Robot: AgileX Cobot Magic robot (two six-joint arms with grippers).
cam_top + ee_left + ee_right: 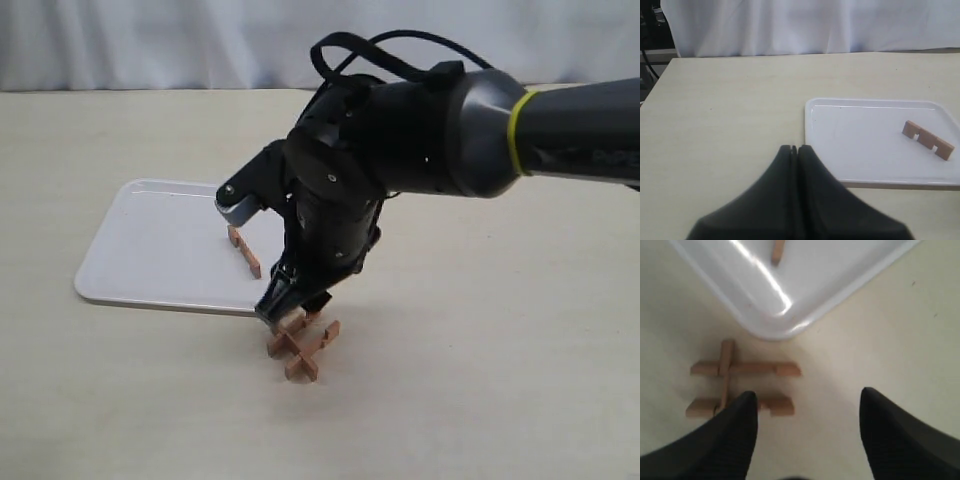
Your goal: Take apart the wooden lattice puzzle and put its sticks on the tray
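Right gripper [807, 394] is spread wide and holds nothing. It points down at the table [730, 110], just off the tray's near corner. The wooden lattice puzzle [747, 369] lies flat on the table just beside that rounded corner of the tray [865, 150], outside the rim and not touching it. We count three sticks in it: two parallel and one crossing them, interlocked. In the right wrist view one of the fingers [732, 437] overlaps the middle of the puzzle's parallel stick farther from the tray; we cannot tell whether it touches the wood. The other finger is over bare table, well apart from the puzzle. One loose stick [926, 135] sits inside the tray, near the rim on the puzzle's side, on its edge with the notches down. Left gripper [794, 148] is pressed together with nothing between its tips, off the tray over bare table beside the tray's short side.
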